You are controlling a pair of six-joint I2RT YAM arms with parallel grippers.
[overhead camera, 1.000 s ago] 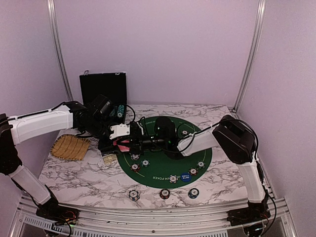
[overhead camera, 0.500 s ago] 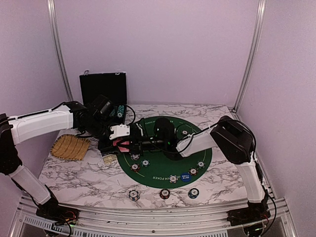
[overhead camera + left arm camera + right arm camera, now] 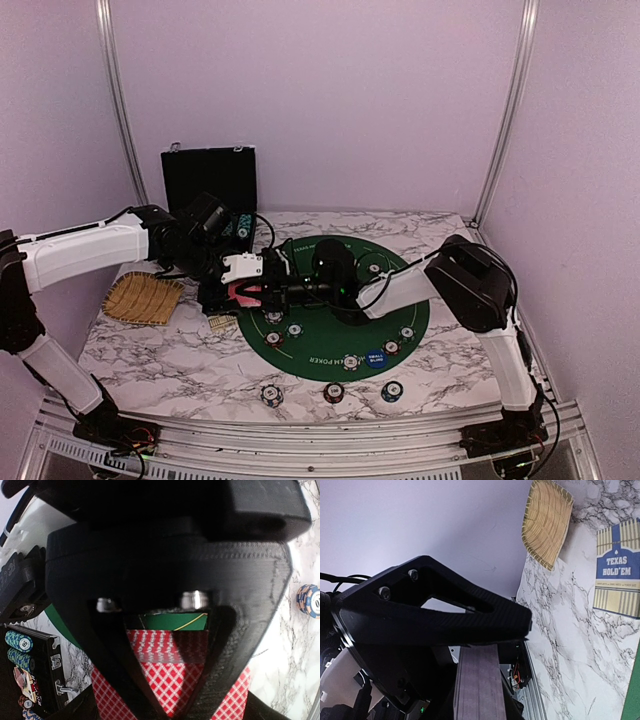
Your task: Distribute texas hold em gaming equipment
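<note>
cards (image 3: 170,677) are in the right gripper (image 3: 244,293), held over the left edge of the mat (image 3: 400,335) | deck is at left gripper, just beside it (the likelier drawer) | left fingers are open; right fingers' gap cannot be told

The mat (image 3: 340,318) lies mid-desk (image 3: 160,352). Left of it sits the tray (image 3: 143,297), and the card box (image 3: 222,322) lies between them, nearer me. The open case (image 3: 210,180) stands behind the tray. My left claw (image 3: 250,290) and right claw (image 3: 286,290) meet over the mat's left edge, with the playing cards (image 3: 172,675) between. Chips (image 3: 294,330) and the small blind disc (image 3: 376,358) lie on the mat's near half. Three more chips (image 3: 334,392) line the desk's near edge.
</note>
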